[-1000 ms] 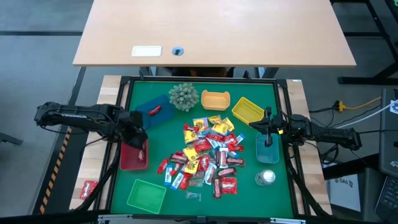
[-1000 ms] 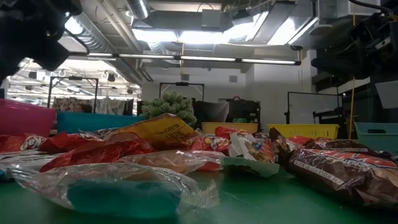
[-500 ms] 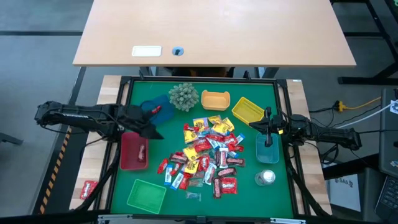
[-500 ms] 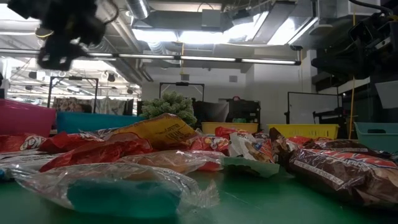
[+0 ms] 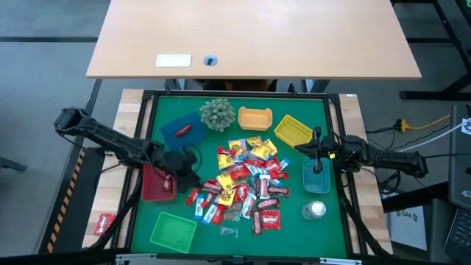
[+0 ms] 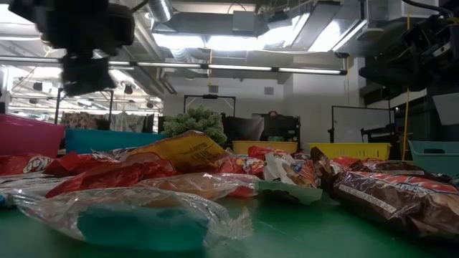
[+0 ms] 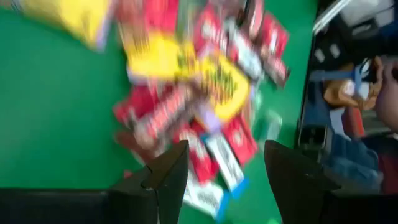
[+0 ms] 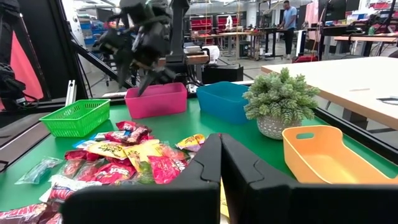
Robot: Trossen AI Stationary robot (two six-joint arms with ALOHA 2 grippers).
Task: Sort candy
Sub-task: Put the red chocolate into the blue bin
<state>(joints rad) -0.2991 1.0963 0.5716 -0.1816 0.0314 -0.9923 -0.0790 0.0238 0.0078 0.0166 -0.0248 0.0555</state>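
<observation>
Candy [image 5: 243,185]: lying in a loose heap on the green mat of the bench [image 5: 294,235], its red, yellow, blue-white and silvery wrappers overlapping; this heap is serving as the landmark below.
Stray pieces: one red candy piece [image 5: 184,130] is sitting in the blue tray; another red packet [image 5: 104,222] is lying off the mat, well away from the heap on the wooden edge beyond the red tray.
Left claw [image 5: 188,171]: hanging just beside the heap, between it and the red tray [image 5: 157,184], fingers [image 7: 168,175] standing partly open and holding nothing; in its wrist view the heap is showing between and beyond the fingers.
Right claw [image 5: 316,156]: waiting on the far side of the heap from the left claw, over the light-blue tray [image 5: 317,177], fingers [image 8: 205,163] pressed together with nothing between them.
Trays around the heap: blue tray [image 5: 175,126], orange tray [image 5: 255,118] and yellow tray [image 5: 293,131] are standing on the side of the heap toward the large wooden desk; green basket [image 5: 173,232] is sitting diagonally off the opposite side, past the red tray.
Plant ball [image 5: 217,113]: standing between the blue tray and the orange tray, apart from the heap.
Clear cup [image 5: 315,210]: sitting near the heap, next to the light-blue tray.
</observation>
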